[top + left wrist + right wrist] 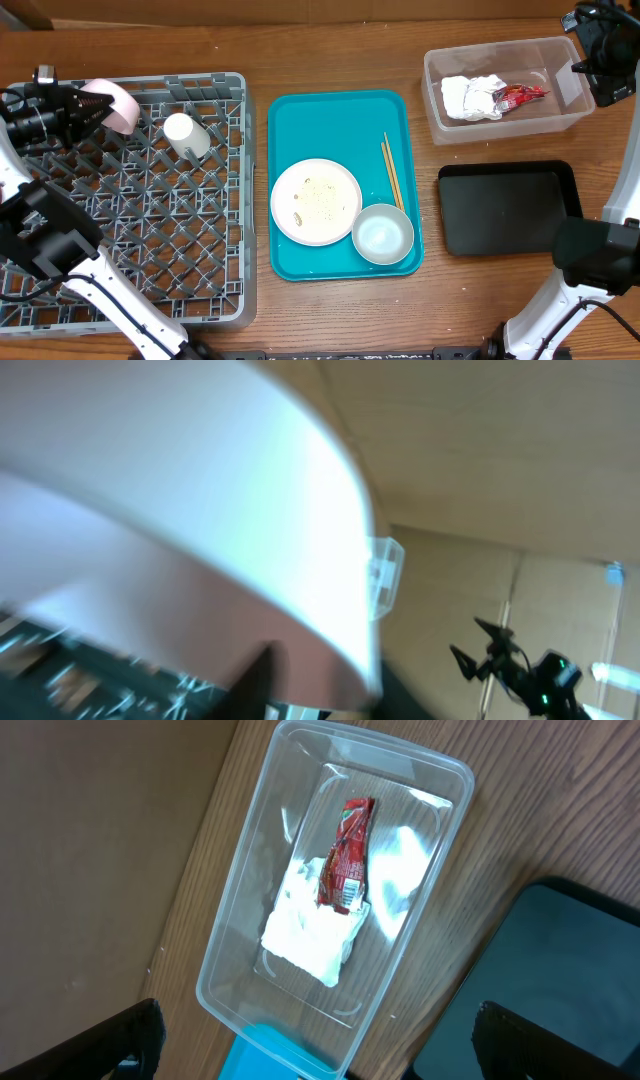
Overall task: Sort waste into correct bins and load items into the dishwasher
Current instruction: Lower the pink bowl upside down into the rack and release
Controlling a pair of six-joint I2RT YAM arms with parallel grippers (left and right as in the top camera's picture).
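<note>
The left gripper (72, 106) reaches over the far-left corner of the grey dish rack (225, 200). The pinkish bowl (112, 104) is at its tips, tipped up on edge rather than flat. I judge that pose is meant to let it stand between the lattice ribs. In the left wrist view the bowl fills about the left half and the fingertips show only as a blur at the bottom, so I cannot tell whether the jaws pinch it or have let go. Just right of the pinkish bowl, the white cup (186, 135) sits inside the rack.

In the middle of the table (330, 50), the teal tray (290, 115) carries 3 kinds of item not yet loaded. The plate (335, 215) has pale crumbs (316, 195) scattered on it. The bowl (383, 234) touches the plate's near-right edge. The 2 chopsticks (392, 172) lie side by side just beyond the bowl.

At the far right, the clear tub (432, 62) holds the crumpled napkin (468, 97) with the red wrapper (520, 95) lying against it. The right gripper (322, 1038) hangs above this tub, fingers spread wide and holding nothing. The black tray (508, 207) lies just near of the tub. As I read it, the crumbs belong there, so the plate should be scraped before it goes to the rack.
</note>
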